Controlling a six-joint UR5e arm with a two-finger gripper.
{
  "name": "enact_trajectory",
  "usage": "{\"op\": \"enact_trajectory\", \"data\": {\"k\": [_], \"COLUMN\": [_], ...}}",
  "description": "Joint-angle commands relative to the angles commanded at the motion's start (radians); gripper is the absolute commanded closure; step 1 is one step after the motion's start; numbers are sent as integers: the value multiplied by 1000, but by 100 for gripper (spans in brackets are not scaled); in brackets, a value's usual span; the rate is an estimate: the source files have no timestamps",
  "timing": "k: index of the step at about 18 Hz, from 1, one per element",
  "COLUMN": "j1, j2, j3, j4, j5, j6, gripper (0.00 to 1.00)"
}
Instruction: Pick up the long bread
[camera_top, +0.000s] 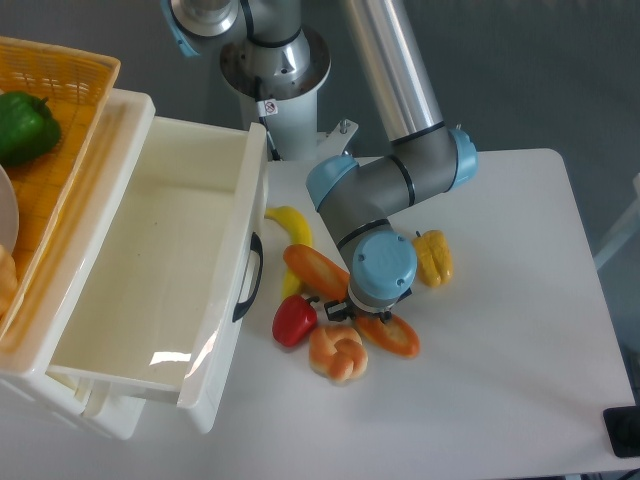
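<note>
From the fixed camera, the arm bends down over the table (500, 330) and its gripper (366, 315) sits low on the middle of the long bread (318, 270). The blue wrist cap hides the fingers, so I cannot tell whether they are spread or clamped on the loaf. The long bread lies diagonally under the gripper, one end poking out up-left of it and the other end down-right. Just left of the gripper rests a red pepper (294, 320), touching a knotted bun (338, 352) just below it. A banana (292, 228) lies beyond the bread's upper end. A yellow pepper (433, 257) sits to the gripper's right. Further left stands an open white drawer (160, 270), then a wicker basket (70, 150) holding a green pepper (25, 125).
</note>
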Motion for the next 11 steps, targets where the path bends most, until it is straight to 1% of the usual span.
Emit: {"op": "enact_trajectory", "data": {"k": [3,8,9,11], "j1": [-12,-26,-29,-38], "j2": [11,14,12,17], "j3": [32,60,72,95], "j4": [-11,-41,-61,-112], "j5": [6,41,48,61], "j6": [70,78,83,164], "gripper": [100,100,100,100]}}
